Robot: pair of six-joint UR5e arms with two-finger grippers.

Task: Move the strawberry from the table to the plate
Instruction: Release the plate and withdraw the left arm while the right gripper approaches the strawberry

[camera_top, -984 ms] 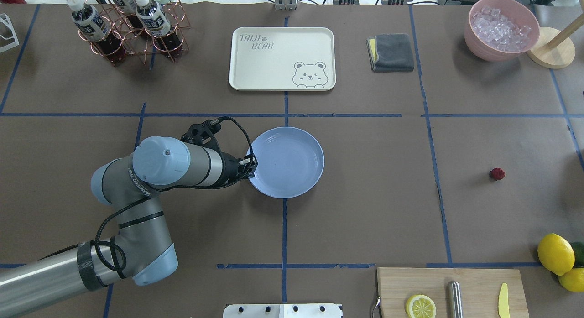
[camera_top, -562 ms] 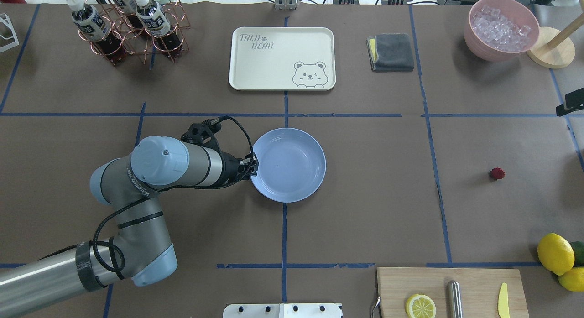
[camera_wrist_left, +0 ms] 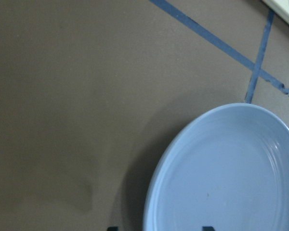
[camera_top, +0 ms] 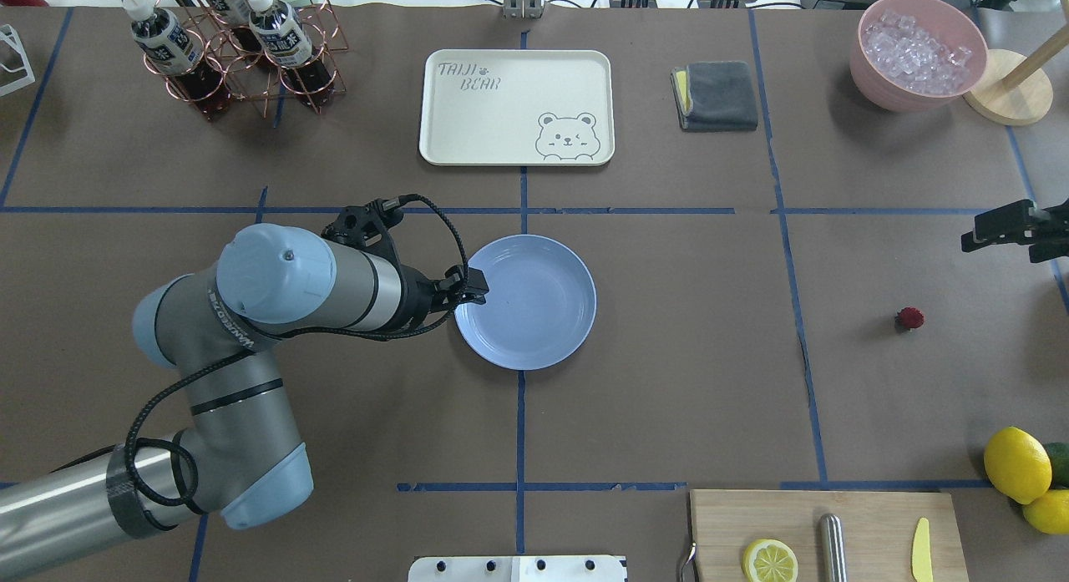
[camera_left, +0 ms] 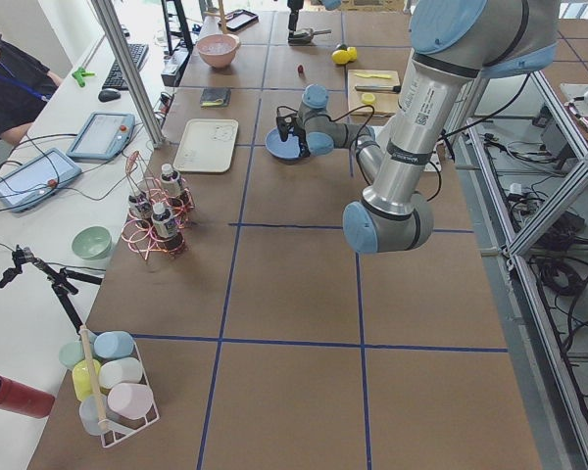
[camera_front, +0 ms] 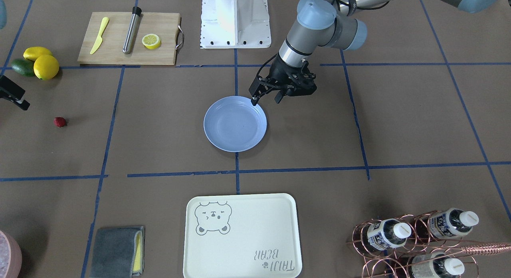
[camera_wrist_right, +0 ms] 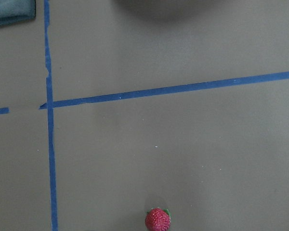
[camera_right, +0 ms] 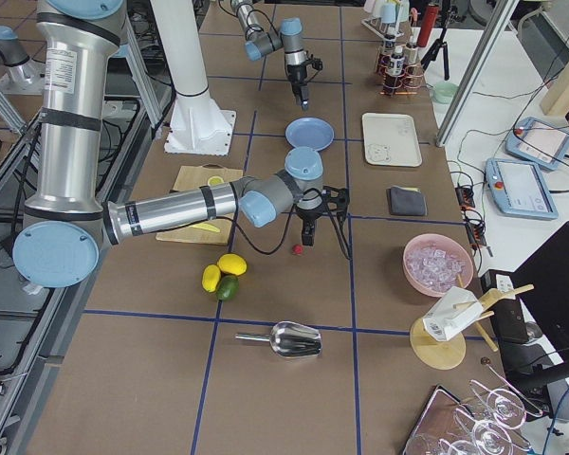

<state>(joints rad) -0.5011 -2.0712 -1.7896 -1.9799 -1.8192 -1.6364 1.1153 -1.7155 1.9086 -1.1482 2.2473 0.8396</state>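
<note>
Left end effector [camera_front: 266, 99] spread open astride the plate [camera_front: 233, 126] rim — gripping nothing (right end effector [camera_top: 994, 231]: cannot tell).

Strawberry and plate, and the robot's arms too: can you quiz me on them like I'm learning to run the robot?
1. True or false: the strawberry already lies in the light blue plate.
2. Pick one: the left gripper is at
A. the plate's rim
B. the bear-print tray
C. the wooden cutting board
3. Fill the gap: the right gripper has come in near the ____, which lies on the table.

Key: 1 false, the plate is empty. 2 A. 3 strawberry.
</note>
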